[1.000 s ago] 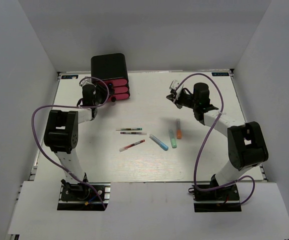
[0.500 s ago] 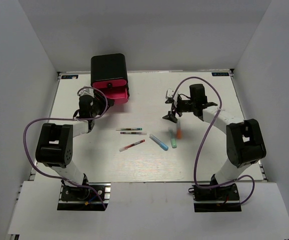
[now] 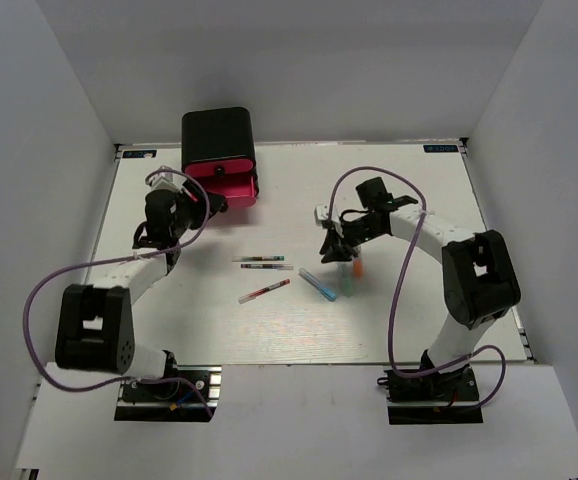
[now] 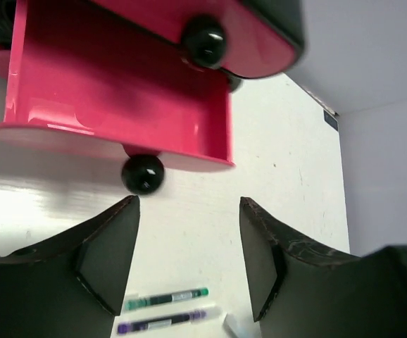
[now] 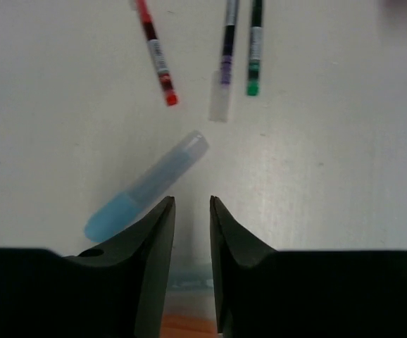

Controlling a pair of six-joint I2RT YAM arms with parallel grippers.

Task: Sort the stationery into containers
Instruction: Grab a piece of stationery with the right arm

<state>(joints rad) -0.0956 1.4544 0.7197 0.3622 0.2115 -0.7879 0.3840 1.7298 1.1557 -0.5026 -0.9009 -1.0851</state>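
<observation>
The black cabinet (image 3: 218, 135) stands at the back left with one pink drawer (image 3: 233, 186) pulled out. My left gripper (image 3: 201, 205) is open just in front of it, close to the drawer's black knob (image 4: 142, 174) but not touching it; the drawer (image 4: 119, 98) looks empty. My right gripper (image 3: 337, 250) hangs low over the markers, its jaws a narrow gap apart with nothing between the tips. The blue marker (image 5: 147, 186) lies just ahead of it. A strip of green marker (image 5: 189, 278) and orange marker (image 5: 189, 327) shows between the fingers. The red pen (image 3: 264, 291) and two whitish pens (image 3: 262, 263) lie mid-table.
The white table (image 3: 419, 320) is boxed in by grey walls on three sides. A closed drawer with its own knob (image 4: 203, 41) sits above the pulled-out one. Purple cables loop off both arms.
The pink drawer came out with my left gripper, which then let go of the knob and backed off. My right gripper swung down from the back over the markers and opened its jaws a little.
</observation>
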